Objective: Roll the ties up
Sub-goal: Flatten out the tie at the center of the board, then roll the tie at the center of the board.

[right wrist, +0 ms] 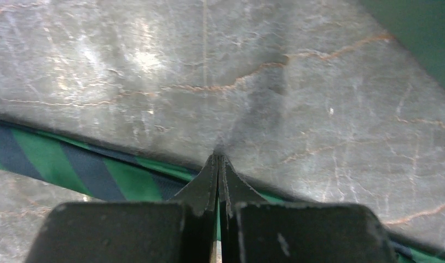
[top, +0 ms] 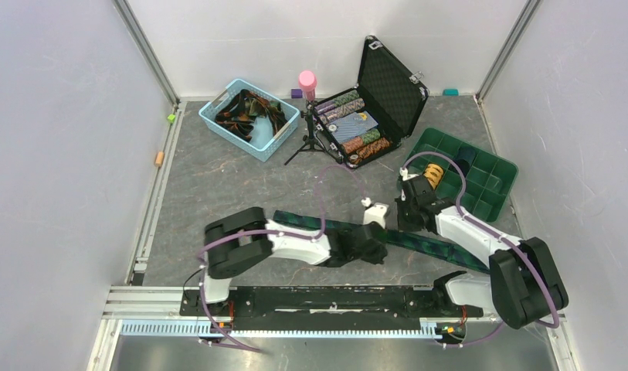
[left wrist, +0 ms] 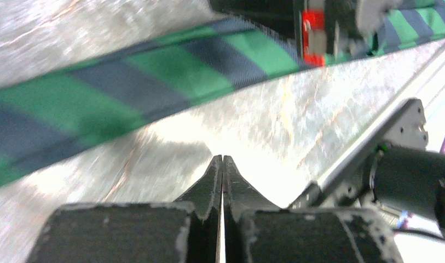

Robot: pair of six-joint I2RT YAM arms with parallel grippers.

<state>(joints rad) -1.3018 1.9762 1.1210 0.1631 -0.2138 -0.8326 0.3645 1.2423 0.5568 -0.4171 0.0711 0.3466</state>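
A dark green-and-navy striped tie (top: 442, 249) lies flat and stretched out across the table's near middle. My left gripper (top: 381, 249) is shut and empty. In the left wrist view its fingertips (left wrist: 222, 160) hover over bare table just on the near side of the tie (left wrist: 154, 76). My right gripper (top: 405, 220) is shut. In the right wrist view (right wrist: 217, 157) its tips sit over the tie's far edge, and the tie (right wrist: 72, 161) passes beneath the fingers. I see no fabric pinched between them.
A blue basket (top: 283, 131) with loose ties stands at the back left. An open black case (top: 392, 89) holds rows of poker chips. A green tray (top: 480, 182) at the right holds a yellow-orange roll (top: 433, 174). A pink-topped tripod (top: 307, 81) stands between basket and case.
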